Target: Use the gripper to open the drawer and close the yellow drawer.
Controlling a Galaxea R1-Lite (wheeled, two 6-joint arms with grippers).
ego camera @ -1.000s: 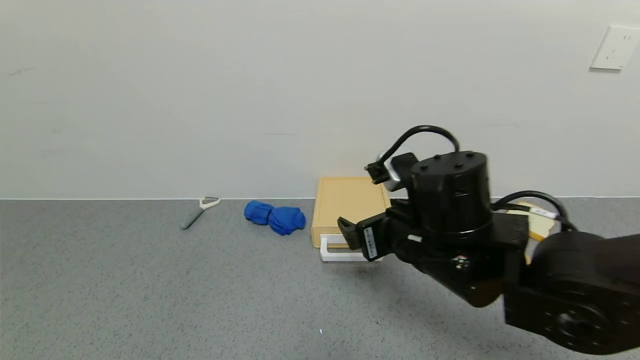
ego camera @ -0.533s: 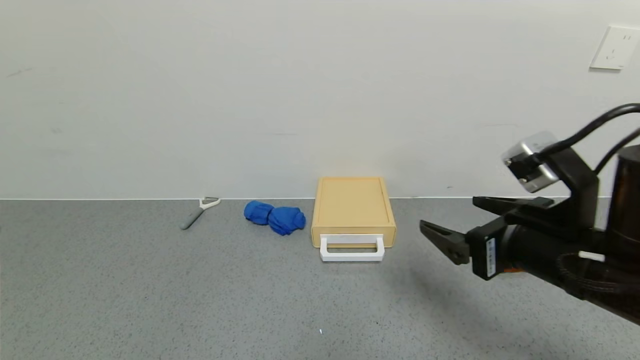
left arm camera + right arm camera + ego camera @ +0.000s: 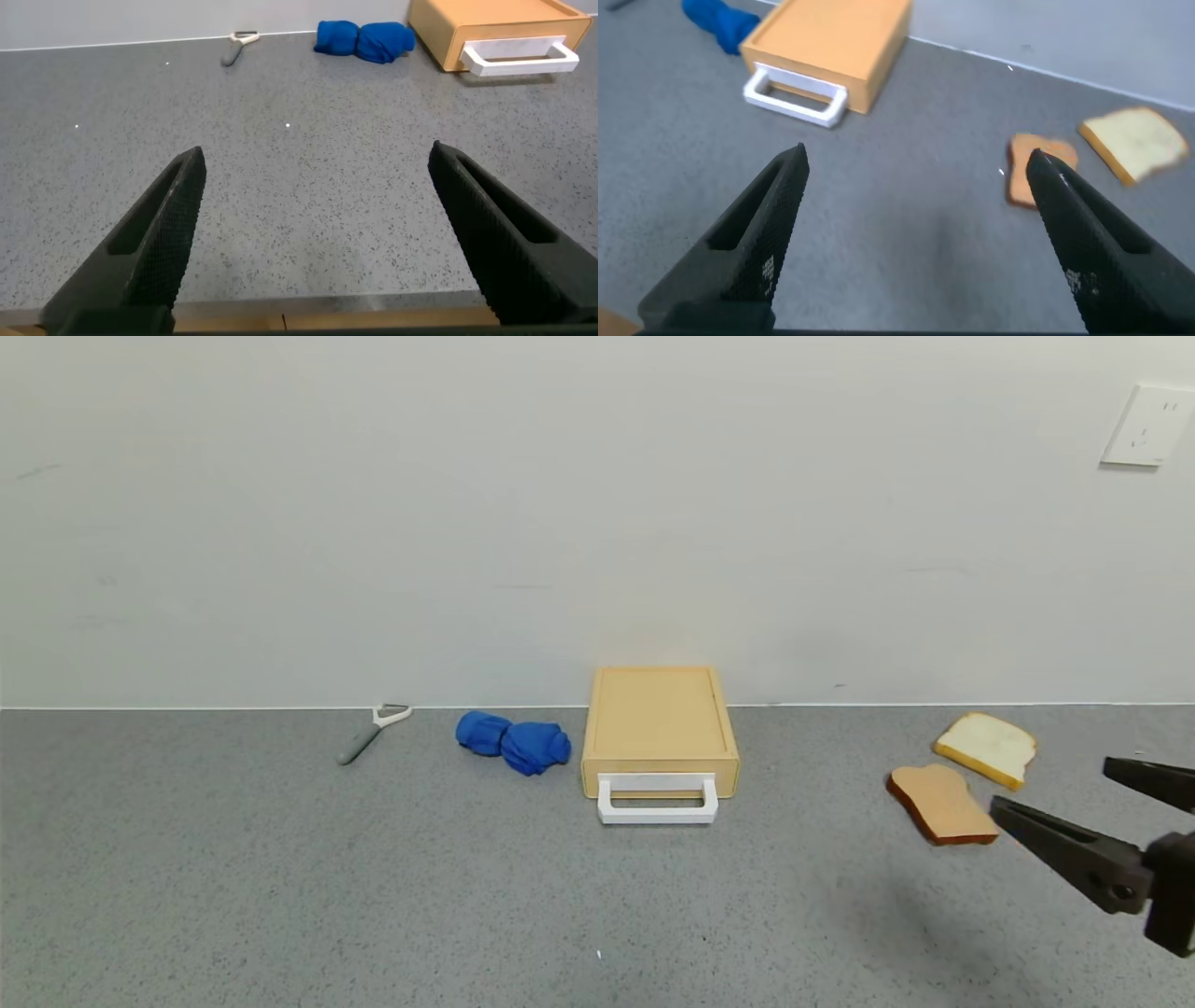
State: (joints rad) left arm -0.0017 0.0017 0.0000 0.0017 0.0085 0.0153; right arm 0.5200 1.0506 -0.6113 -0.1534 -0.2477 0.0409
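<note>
Your right gripper (image 3: 1074, 798), the black claw with dark pointed jaws, hangs at the far right edge of the head view with its jaws spread wide and nothing between them, well above the grey speckled countertop (image 3: 280, 896). One jaw tip is well above the level of the darker tan bread slice (image 3: 941, 804), and the paler white-faced bread slice (image 3: 986, 748) lies a bit farther back toward the wall. The low pale yellow-tan plastic drawer box (image 3: 659, 719) is well apart from your claw, over toward the middle against the white wall, and its white rectangular loop handle (image 3: 657, 801) faces you with the tray looking pushed in or nearly so. Just beside the box on its left there's a crumpled blue cloth (image 3: 513, 741), then a small grey-handled peeler (image 3: 371, 730) farther left. Your left gripper (image 3: 313, 233) hovers over bare countertop, jaws gaping wide too, gripping nothing, far from the box.
</note>
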